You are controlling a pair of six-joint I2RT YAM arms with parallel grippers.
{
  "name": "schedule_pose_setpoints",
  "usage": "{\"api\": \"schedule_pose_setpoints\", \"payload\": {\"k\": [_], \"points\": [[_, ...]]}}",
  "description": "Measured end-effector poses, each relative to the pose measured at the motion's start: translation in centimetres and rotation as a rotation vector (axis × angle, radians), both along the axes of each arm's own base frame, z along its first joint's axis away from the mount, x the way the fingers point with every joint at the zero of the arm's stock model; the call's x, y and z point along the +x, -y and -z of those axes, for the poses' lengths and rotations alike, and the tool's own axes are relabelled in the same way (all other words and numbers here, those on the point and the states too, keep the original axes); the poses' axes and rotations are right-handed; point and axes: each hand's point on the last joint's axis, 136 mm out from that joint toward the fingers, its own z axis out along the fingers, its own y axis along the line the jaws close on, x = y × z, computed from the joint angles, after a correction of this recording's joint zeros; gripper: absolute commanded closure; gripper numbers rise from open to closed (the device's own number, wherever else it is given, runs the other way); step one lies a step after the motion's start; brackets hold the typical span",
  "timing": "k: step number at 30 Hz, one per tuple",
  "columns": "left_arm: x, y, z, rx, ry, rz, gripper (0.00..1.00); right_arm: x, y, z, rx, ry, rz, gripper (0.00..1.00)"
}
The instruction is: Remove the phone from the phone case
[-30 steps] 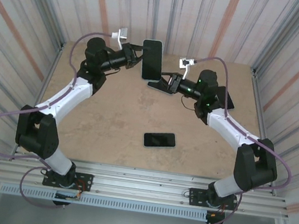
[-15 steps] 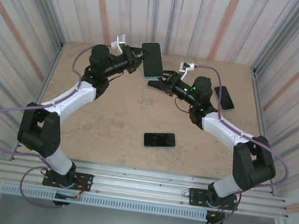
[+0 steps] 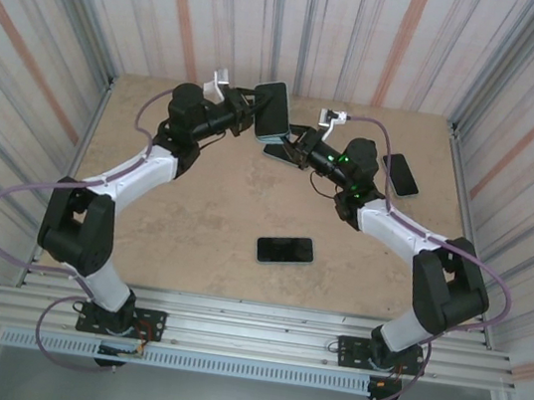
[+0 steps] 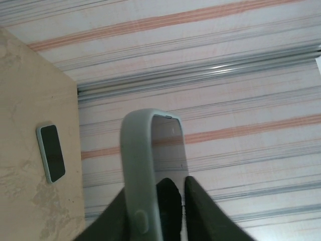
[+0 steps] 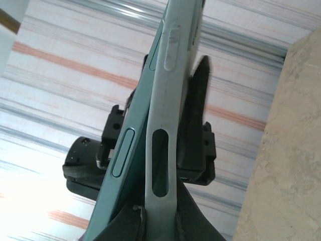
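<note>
Item 1: dark teal slab phone [image 5: 123,150], 1 edge parted from pale grey silicone case [image 5: 161,125], aloft over far tan table [image 3: 197,200]. My right gripper [image 5: 156,223] clamps the case rim. My left gripper [image 4: 158,211] straddles it, grip uncertain. Step: separation. Next, I judge: pry the phone free.

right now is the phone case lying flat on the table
No, the phone case is held upright in the air, clear of the table.

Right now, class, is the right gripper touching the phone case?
Touching. Right wrist view: the right gripper pinches the pale edge of the phone case between its fingers.
</note>
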Motion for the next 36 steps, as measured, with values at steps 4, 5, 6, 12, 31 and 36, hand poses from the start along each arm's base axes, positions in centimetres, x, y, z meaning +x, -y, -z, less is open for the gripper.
{"api": "schedule_pose_setpoints", "payload": {"k": [4, 5, 6, 12, 31, 36], "points": [[-0.1, 0.2, 0.5, 0.012, -0.018, 0.005, 0.53, 0.2, -0.1, 0.5, -0.004, -0.008, 0.0, 0.9], [-0.1, 0.2, 0.7, 0.016, -0.023, 0.005, 0.5, 0.2, -0.2, 0.6, -0.005, -0.01, 0.0, 0.9], [0.0, 0.1, 0.8, 0.02, -0.026, 0.003, 0.46, 0.3, -0.2, 0.6, -0.006, -0.011, 0.0, 0.9], [-0.3, -0.3, 1.9, 0.078, -0.054, -0.01, 0.27, 0.4, 0.1, 0.3, 0.002, 0.003, 0.007, 0.9], [-9.3, -0.5, 2.9, 0.055, -0.161, -0.094, 0.31, 4.3, 1.3, 1.1, 0.009, 0.003, 0.126, 0.93], [-9.4, -0.1, 2.0, 0.014, -0.163, -0.114, 0.35, 4.6, 1.0, 1.3, 0.0, 0.014, 0.136, 0.95]]}}
